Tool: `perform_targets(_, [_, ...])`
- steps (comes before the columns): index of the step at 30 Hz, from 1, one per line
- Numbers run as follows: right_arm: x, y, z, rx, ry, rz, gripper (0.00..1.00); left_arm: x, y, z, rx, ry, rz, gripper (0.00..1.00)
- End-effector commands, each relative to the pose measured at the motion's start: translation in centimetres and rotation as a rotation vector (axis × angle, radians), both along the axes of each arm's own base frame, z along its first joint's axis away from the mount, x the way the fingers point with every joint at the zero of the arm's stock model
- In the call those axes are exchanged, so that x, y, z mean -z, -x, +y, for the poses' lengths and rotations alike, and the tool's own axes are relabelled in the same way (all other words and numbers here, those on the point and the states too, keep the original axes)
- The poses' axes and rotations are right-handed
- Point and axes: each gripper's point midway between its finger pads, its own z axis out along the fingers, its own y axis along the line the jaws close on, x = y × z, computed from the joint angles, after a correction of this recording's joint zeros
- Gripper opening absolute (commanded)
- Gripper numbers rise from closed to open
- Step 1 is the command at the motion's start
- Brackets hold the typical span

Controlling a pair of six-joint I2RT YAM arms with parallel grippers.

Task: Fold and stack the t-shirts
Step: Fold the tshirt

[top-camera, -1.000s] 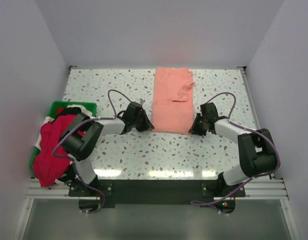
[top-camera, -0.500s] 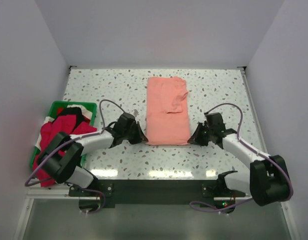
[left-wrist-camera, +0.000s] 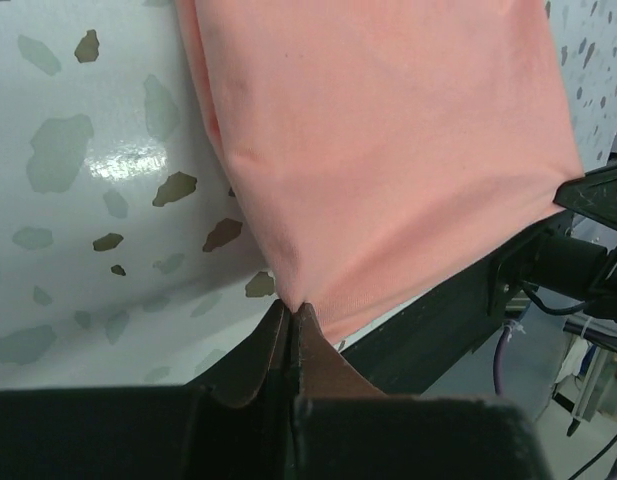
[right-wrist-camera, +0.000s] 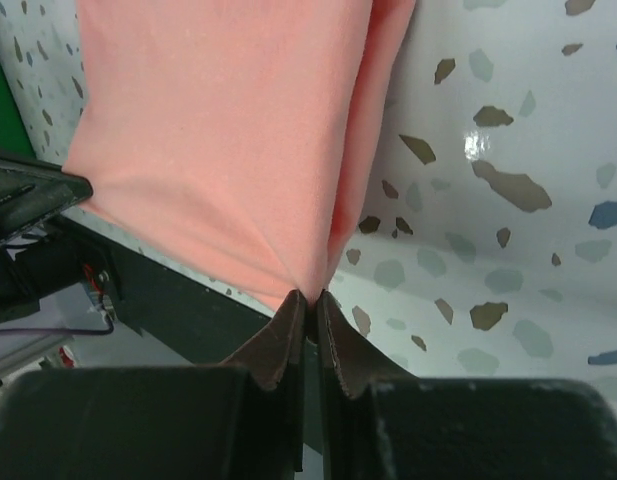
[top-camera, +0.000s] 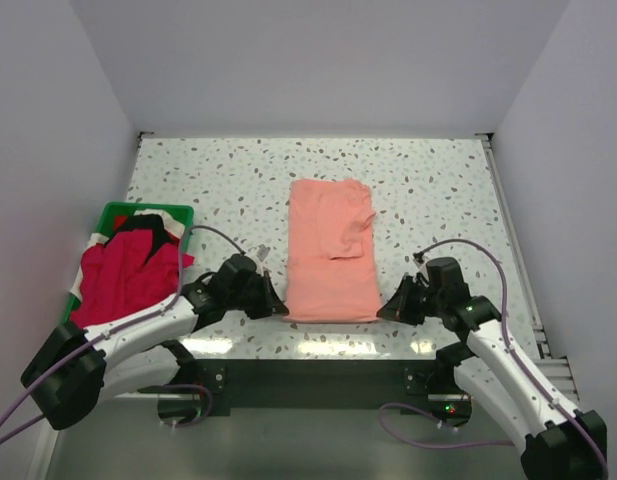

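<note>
At the near edge of the surface (top-camera: 218,180), the pink shirt (top-camera: 331,250) lay flat as a long narrow panel, running away from the arm bases with its near hem close to the edge. A sleeve (top-camera: 353,225) lay turned in on top, right of centre.

The left hand (top-camera: 280,310) was clenched on the near-left corner. The left wrist view showed its fingers (left-wrist-camera: 256,355) pinched together, with the cloth drawn to a point between them. The right hand (top-camera: 386,312) was clenched on the near-right corner, and the right wrist view showed the same pinch. Both hands were moving low above the surface, and the hem between them looked fairly taut.

The red shirt (top-camera: 123,280) was heaped in and over the green bin (top-camera: 113,212) at far left, unfolded, with some black and white cloth under it.

Step in hand, as judged: the crosswise fold of the pink shirt, with both corners gripped. No stack had been started.

The next move would call for both hands to lift together, stay level, and carry the near hem over toward the far end. They should lay it down square and then release. Uneven travel would skew the fold or disturb the sleeve.
</note>
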Motion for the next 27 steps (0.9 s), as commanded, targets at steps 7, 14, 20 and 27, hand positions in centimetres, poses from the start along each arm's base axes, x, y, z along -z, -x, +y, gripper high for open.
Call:
perform_targets(7, [-5.6,-3.2,-2.1,0.032,0.153,-0.136,0.06,-3.7,-2.5,-0.3,-0.007,-0.051,-0.088,0.00])
perform_targets(14, [-9.9,-8.8,-1.5,0.076,0.189,-0.216,0.05,-9.1,-8.6,-2.0,-0.033,-0.014,-0.191,0.00])
perform_targets(20, [-13.3,-14.7,0.0,0.101,0.179,-0.295,0.05,-12.6,-14.2,-2.7,-0.073,0.024,-0.249,0.00])
perform_targets(27, [-13.5,-21.7,1.3,0.098,0.172,-0.296,0.05,-14.7,-20.3,-3.1,-0.120,0.039,-0.289,0.00])
